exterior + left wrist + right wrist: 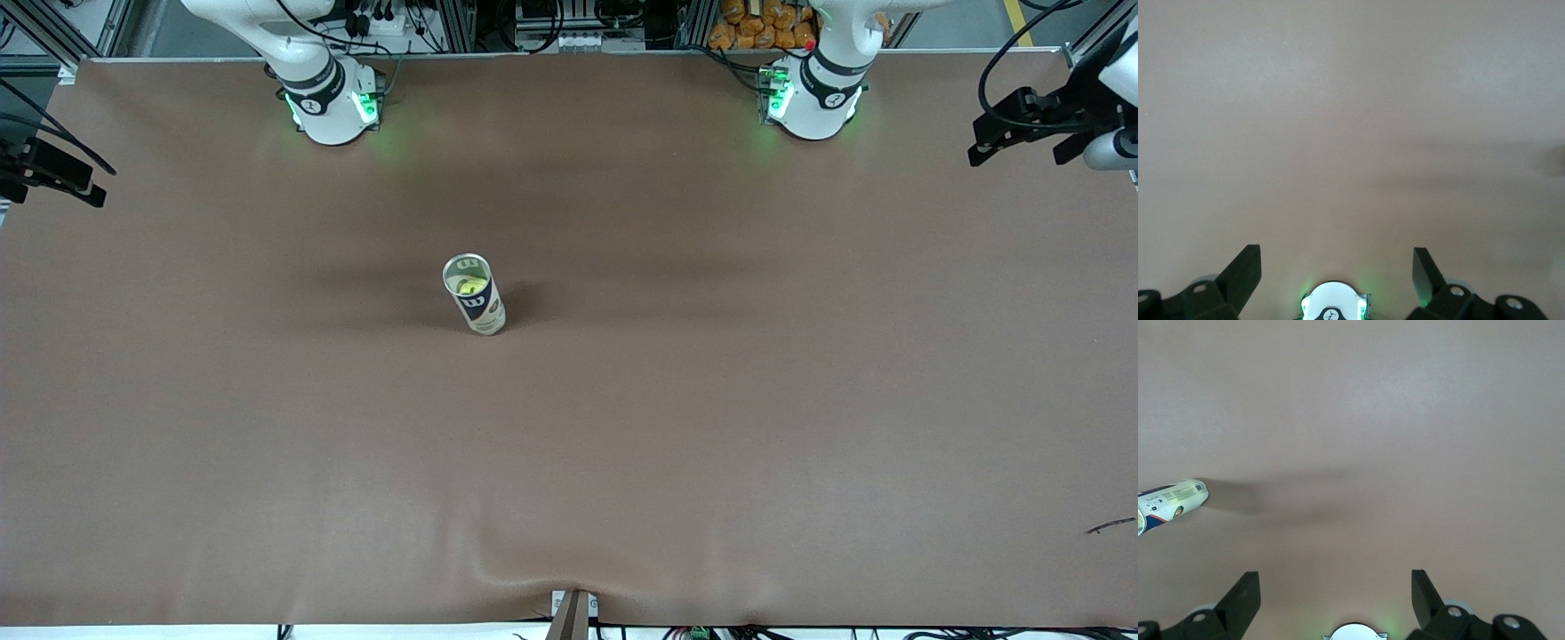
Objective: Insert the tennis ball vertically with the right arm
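A tall can [476, 297] stands upright near the middle of the brown table [711, 400]. Its top is open, and a yellow-green tennis ball [468, 284] sits inside it, just under the rim. Only the top of the ball shows; the rest is hidden by the can's wall. The can has a dark blue band with a white mark on it.

In the right wrist view, the can [1168, 503] pokes in from the edge of the picture, and part of it is cut off. Its open top cannot be seen there, so the ball does not show in that view.

The right gripper [1335, 597] hangs high over bare table near its own arm's base. Its two dark fingers [1243, 597] are wide apart and hold nothing. Only the finger ends show; the rest is cut off.

The left gripper [1337, 273] hangs over bare table too, off to the side of its own white base [1335, 303] with the green light. Its fingers [1245, 273] are also wide apart with nothing between them.

In the front view, both grippers are partly out of the picture. The two white bases show at the top, the right arm's base [331, 102] and the left arm's base [813, 98]. Both arms wait.

A small dark scrap [1109, 526] lies near the table's edge at the left arm's end; it is too tiny to make out.
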`<state>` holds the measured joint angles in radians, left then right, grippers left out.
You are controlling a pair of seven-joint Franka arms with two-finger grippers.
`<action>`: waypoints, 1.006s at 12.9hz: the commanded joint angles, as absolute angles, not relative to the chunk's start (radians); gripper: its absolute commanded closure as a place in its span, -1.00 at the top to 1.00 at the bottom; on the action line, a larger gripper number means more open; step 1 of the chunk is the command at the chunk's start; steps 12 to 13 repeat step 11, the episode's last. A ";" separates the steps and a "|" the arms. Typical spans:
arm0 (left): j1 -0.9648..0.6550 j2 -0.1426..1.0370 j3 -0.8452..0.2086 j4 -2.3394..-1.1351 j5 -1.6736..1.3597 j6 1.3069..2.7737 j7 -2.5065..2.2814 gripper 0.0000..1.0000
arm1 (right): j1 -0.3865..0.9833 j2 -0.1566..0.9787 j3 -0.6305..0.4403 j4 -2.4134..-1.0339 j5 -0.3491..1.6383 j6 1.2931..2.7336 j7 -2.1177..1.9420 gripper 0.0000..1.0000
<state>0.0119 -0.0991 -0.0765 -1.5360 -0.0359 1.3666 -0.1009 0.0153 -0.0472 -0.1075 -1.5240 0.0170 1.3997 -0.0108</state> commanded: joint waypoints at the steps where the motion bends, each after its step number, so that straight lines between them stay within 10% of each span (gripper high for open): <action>1: 0.026 -0.104 -0.064 -1.563 -0.060 1.396 -0.103 1.00 | 0.015 -0.057 -0.109 -1.532 0.020 1.394 -0.008 1.00; 13: 0.021 -0.083 -0.075 -1.543 -0.035 1.408 -0.097 1.00 | 0.012 -0.058 -0.110 -1.531 0.020 1.388 -0.008 1.00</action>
